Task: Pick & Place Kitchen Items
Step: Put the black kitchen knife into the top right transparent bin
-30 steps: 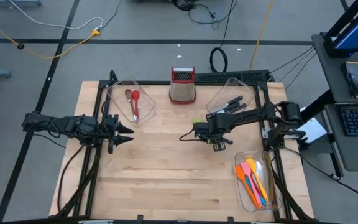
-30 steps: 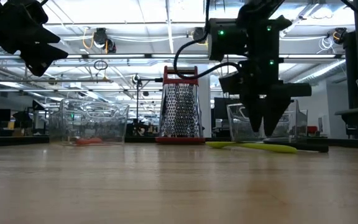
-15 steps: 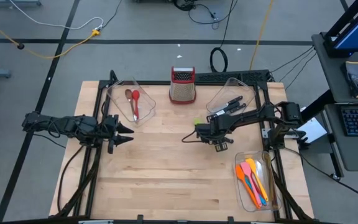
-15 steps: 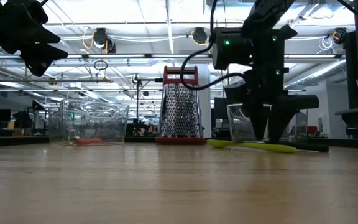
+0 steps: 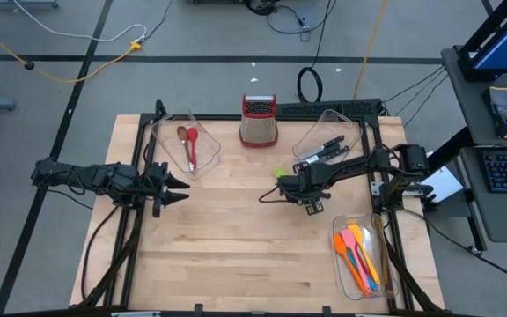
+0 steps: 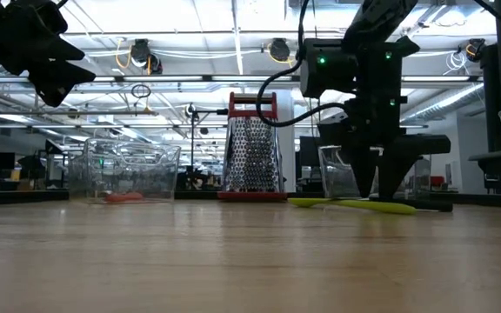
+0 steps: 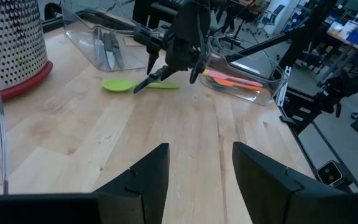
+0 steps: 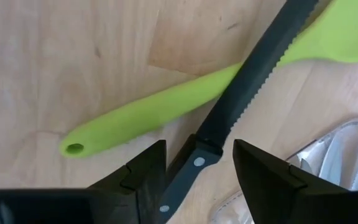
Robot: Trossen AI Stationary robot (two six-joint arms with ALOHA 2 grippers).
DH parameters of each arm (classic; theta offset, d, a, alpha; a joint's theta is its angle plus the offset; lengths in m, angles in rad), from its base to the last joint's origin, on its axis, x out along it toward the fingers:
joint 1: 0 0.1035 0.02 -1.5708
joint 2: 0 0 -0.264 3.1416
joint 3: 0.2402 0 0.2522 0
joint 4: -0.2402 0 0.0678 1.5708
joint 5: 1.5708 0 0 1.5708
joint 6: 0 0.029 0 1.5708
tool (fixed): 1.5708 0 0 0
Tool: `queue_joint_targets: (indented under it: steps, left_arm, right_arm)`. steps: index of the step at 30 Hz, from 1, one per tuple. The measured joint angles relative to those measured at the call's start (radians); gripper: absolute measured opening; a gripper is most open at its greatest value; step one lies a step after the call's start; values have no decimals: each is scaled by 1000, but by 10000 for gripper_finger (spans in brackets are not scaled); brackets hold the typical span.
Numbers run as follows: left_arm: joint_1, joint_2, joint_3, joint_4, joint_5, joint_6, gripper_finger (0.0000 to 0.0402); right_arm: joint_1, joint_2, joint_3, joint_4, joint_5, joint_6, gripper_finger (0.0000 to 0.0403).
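**Serrated knife lies between the spread right claw fingers**

The right claw (image 5: 304,199) is spread low over the wooden table (image 5: 227,246). The black-handled serrated knife (image 8: 241,102) lies crossed over the lime-green silicone spoon (image 8: 166,109), its handle between the fingers. The left claw (image 5: 172,187), spread, is well apart.

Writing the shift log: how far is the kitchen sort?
Mostly done: spoons in the left bin, knives in the back bin, spatulas in the front-right bin. In hand: right gripper, open, straddling the serrated knife crossing the green spoon. Left: both. Left gripper waits, open.
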Motion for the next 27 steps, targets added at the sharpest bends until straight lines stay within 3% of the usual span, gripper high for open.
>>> queue_joint_targets:
  steps: [27]
  left_arm:
    - [0,0,0,0,0,-3,177]
  right_arm:
    - [0,2,-1,-55,-59,19,119]
